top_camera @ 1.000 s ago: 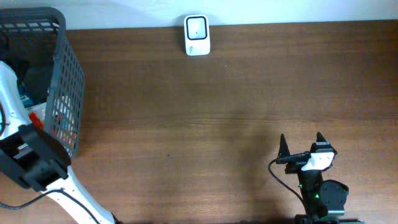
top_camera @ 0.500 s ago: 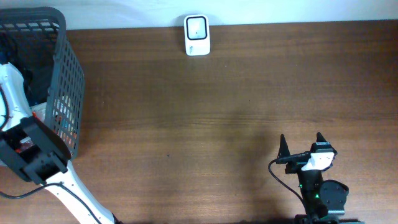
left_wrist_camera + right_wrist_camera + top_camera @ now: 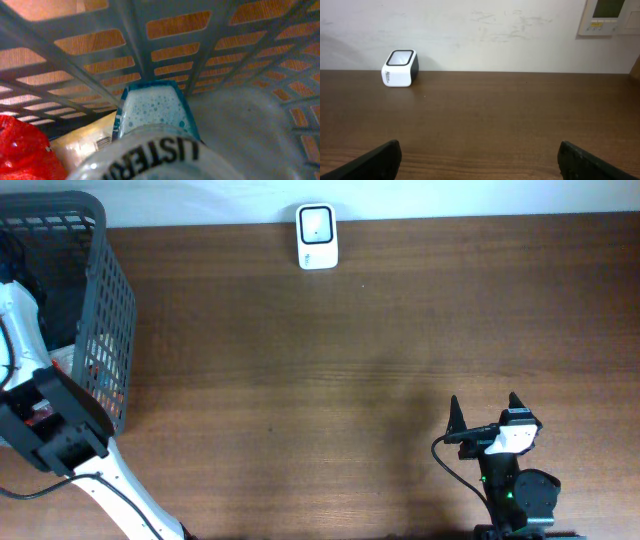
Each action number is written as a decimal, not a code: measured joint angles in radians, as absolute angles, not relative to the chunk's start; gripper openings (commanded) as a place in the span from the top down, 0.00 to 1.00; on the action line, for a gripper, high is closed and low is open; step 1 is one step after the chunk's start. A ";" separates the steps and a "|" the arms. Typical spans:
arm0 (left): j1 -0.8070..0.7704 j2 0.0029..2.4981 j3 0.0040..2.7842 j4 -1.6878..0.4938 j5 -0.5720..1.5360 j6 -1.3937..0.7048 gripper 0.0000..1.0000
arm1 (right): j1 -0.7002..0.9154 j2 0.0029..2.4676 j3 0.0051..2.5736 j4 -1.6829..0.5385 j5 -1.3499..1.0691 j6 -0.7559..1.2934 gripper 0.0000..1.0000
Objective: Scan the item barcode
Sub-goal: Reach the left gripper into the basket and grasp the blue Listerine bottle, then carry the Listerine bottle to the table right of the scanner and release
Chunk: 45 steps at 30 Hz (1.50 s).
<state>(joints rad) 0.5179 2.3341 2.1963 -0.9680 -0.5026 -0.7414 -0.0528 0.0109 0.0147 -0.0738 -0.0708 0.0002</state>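
Note:
A white-labelled bottle [image 3: 155, 155] marked LISTERINE, with a teal bubbly part beyond the label, fills the bottom of the left wrist view. It lies inside the grey mesh basket [image 3: 100, 300] at the table's left end. My left arm [image 3: 40, 410] reaches down into that basket. Its fingers show in no view, so a hold on the bottle cannot be judged. The white barcode scanner [image 3: 317, 236] stands at the table's far edge by the wall, also in the right wrist view [image 3: 400, 67]. My right gripper [image 3: 484, 402] rests open near the front right edge, with nothing between its fingertips [image 3: 380, 160].
In the basket a red packet [image 3: 25, 150] and a tan packet [image 3: 85, 142] lie left of the bottle, and something grey and cloudy [image 3: 240, 130] lies to its right. Bare brown tabletop [image 3: 330, 380] stretches between basket, scanner and right arm.
The left arm shifted slightly farther into the basket and is still moving slowly. The right arm has not moved.

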 measured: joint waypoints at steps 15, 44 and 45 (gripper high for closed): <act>0.488 1.828 2.191 -0.901 -0.141 -0.696 0.91 | -0.053 0.011 0.015 -0.074 -0.071 0.001 0.02; -0.677 2.350 2.195 -0.889 -0.102 -0.358 0.78 | -0.053 0.011 0.015 -0.074 -0.070 0.000 0.02; -0.689 2.351 2.194 -0.881 -0.113 -0.358 0.76 | -0.053 0.011 0.015 -0.074 -0.071 0.000 0.02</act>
